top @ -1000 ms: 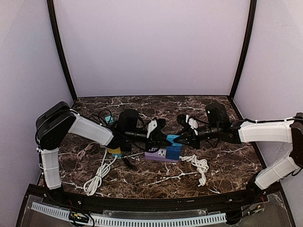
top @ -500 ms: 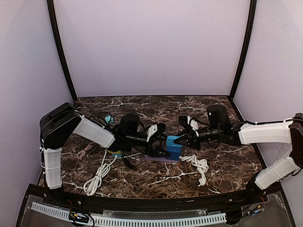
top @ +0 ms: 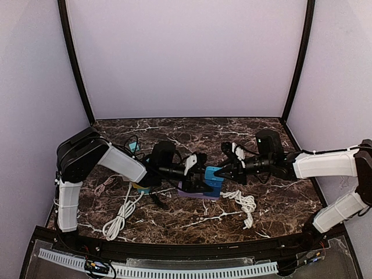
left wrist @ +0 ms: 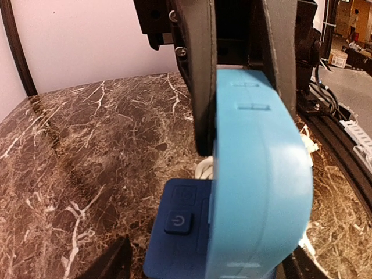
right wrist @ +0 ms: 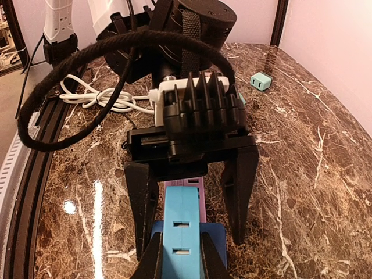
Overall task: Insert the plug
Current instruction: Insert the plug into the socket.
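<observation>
The left pincer (right wrist: 190, 232) has sprung apart and dropped, and now straddles the dark-blue end of the power strip, below the light-blue plug (right wrist: 181, 241). The right pincer (right wrist: 181, 264) pinches that smooth, boxy plastic plug, its long axis lying along the purple strip (right wrist: 186, 187) on the glossy marbled counter (right wrist: 302, 174). It is possibly not yet seated.

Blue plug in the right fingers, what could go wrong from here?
The left fingers stand open close beside the light blue plug that the right fingers pinch; a bump could tilt it. Nothing visibly holds the purple power strip, so pushing may slide it.
</observation>
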Controlling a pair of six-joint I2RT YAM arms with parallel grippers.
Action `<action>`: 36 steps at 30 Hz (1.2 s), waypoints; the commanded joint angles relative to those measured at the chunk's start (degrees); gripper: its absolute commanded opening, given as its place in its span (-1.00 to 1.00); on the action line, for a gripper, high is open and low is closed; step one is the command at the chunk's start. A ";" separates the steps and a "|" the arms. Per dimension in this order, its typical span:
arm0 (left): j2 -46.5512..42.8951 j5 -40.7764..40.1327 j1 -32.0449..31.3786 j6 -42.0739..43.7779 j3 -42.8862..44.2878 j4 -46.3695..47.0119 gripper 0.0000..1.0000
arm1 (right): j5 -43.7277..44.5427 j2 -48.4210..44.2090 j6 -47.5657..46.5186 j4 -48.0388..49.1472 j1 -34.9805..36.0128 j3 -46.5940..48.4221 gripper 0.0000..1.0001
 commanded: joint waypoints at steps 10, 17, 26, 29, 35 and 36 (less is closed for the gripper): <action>-0.24 6.71 -0.29 5.96 -0.99 -0.11 -0.85 | 3.92 0.19 0.17 -1.11 -0.78 -4.07 -1.00; -0.94 4.40 0.02 2.71 -1.22 -2.05 -0.99 | 4.38 1.01 0.89 2.25 1.89 -5.78 -1.00; -1.54 1.04 0.69 -1.22 0.50 -7.24 -0.99 | 4.06 0.06 3.16 2.08 4.12 -7.18 -1.00; -1.59 0.62 0.68 -1.18 0.83 -7.90 -0.99 | 3.76 -0.43 4.12 2.06 4.47 -7.72 -1.00; -1.54 0.52 0.72 -1.00 0.96 -8.45 -0.99 | 2.44 -0.73 5.22 0.64 4.88 -7.29 -1.00; -1.58 0.48 0.72 -0.93 0.95 -8.49 -0.99 | 2.17 -0.69 5.12 0.39 4.84 -7.32 -1.00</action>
